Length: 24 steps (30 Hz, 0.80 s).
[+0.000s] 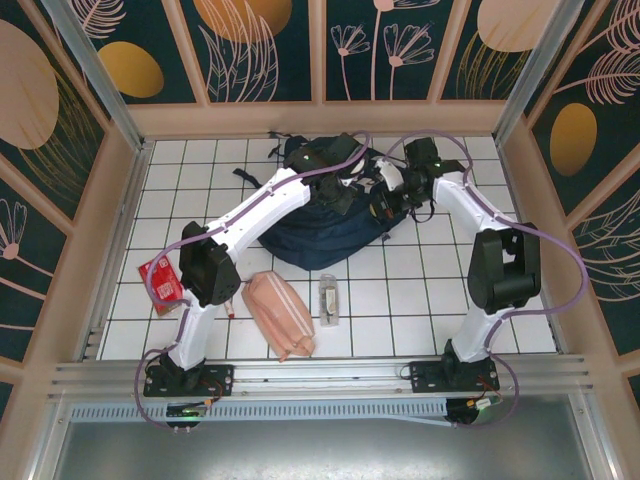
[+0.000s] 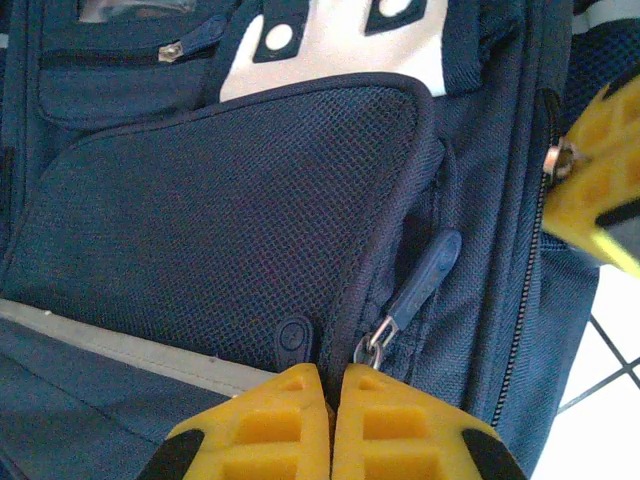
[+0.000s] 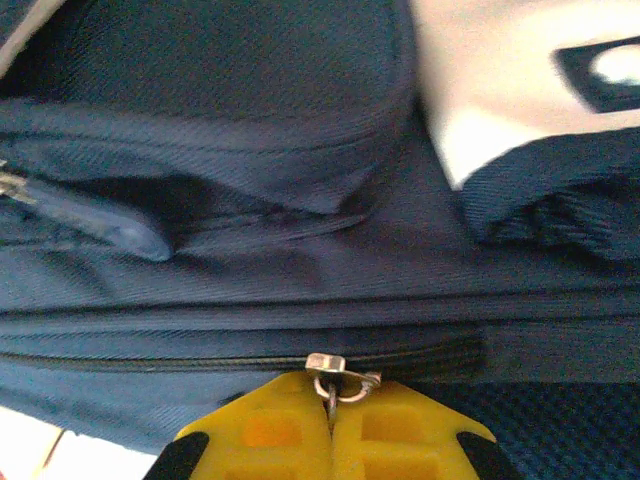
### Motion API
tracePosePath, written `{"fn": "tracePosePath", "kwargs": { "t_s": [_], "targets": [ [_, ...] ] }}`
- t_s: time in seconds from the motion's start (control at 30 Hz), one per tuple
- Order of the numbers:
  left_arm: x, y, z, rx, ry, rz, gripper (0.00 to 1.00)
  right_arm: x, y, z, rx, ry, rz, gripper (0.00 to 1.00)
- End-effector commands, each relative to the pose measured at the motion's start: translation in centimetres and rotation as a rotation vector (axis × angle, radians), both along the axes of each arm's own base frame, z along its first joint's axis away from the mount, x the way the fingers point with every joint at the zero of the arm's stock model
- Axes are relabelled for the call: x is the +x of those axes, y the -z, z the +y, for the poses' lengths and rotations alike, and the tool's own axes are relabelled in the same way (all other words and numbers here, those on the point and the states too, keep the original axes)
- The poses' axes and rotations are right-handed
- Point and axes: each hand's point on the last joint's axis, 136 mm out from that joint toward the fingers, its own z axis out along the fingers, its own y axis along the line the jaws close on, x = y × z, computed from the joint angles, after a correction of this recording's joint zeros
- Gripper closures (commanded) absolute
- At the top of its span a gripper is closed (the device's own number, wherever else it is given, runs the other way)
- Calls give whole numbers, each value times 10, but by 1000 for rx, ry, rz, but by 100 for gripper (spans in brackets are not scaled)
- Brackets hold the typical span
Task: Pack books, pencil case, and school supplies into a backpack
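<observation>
Navy-blue fabric backpack lies far-centre on the white tiled table, with the salmon-pink oblong zip pouch nearer the front. Close up, the left gripper is pressed together at the mesh pocket edge, and the right gripper pinches a metal zip pull.

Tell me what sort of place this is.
Probably a robot test booth rather than a real room: a white gridded tabletop, patterned wall panels boxing it in, and an aluminium rail holding two arm bases.
</observation>
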Motion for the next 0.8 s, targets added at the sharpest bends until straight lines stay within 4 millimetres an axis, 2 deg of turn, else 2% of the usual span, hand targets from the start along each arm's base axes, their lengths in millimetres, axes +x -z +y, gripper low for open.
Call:
{"fn": "tracePosePath", "kwargs": {
  "t_s": [0.0, 0.13, 0.23, 0.33, 0.43, 0.47, 0.53, 0.57, 0.63, 0.77],
  "targets": [
    [18, -18, -11, -101, -40, -50, 100, -41, -21, 35, 145, -99, 63, 100],
    [23, -12, -7, -121, -87, -24, 100, -70, -26, 49, 276, -154, 144, 100],
    [27, -11, -6, -143, -110, -14, 100, -83, -25, 56, 313, -172, 185, 100],
    [26, -11, -16, -195, -107, 10, 100, -97, -28, 75, 374, -219, 196, 100],
    [25, -10, -24, -243, -112, 33, 100, -101, -29, 89, 445, -193, 193, 99],
    [25, -9, -26, -251, -110, 38, 100, -102, -29, 91, 461, -183, 188, 95],
    [24, -6, -28, -261, -108, 55, 100, -107, -25, 90, 468, -160, 175, 91],
    [22, -5, -29, -261, -103, 61, 100, -109, -24, 88, 461, -153, 158, 86],
    [22, -5, -30, -261, -88, 62, 100, -111, -22, 78, 402, -138, 72, 81],
    [20, -8, -26, -246, -56, 48, 100, -98, -33, 43, 206, -92, -235, 57]
  ]
}}
